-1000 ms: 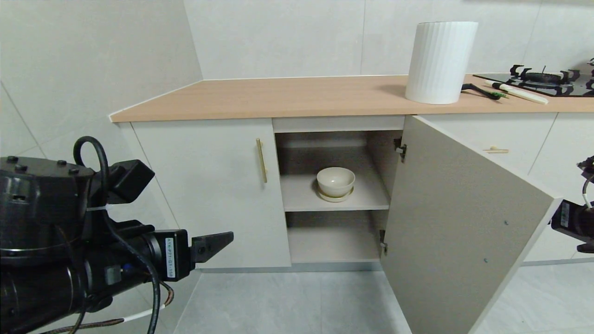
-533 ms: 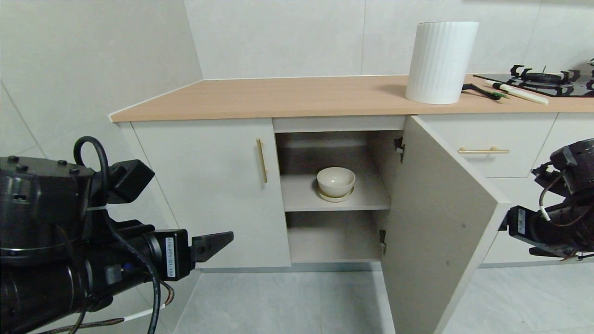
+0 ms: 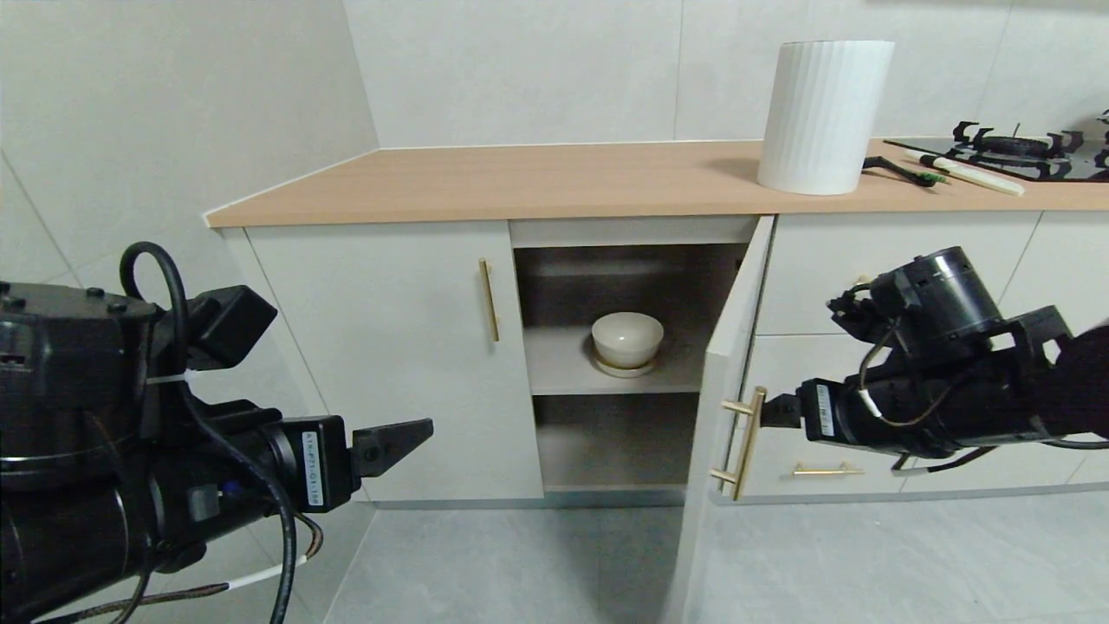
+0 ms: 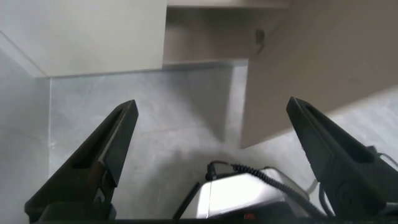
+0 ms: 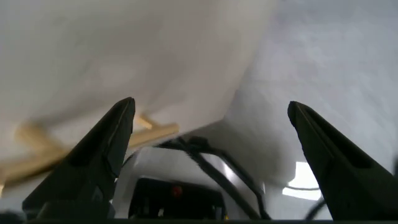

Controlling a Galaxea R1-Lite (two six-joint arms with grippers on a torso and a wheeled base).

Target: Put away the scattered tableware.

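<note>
Hovering by door handle: right gripper, jaws apart | bowl on shelf

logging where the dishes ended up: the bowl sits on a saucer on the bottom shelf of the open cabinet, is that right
Not quite. The bowl does sit on a saucer inside the open cabinet, but on the upper shelf, not the bottom one. The head view shows this.

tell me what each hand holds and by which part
Nothing is held. Both are open: the left hand hangs empty, the right hand sits by the door handle, not clamped on it.
</note>
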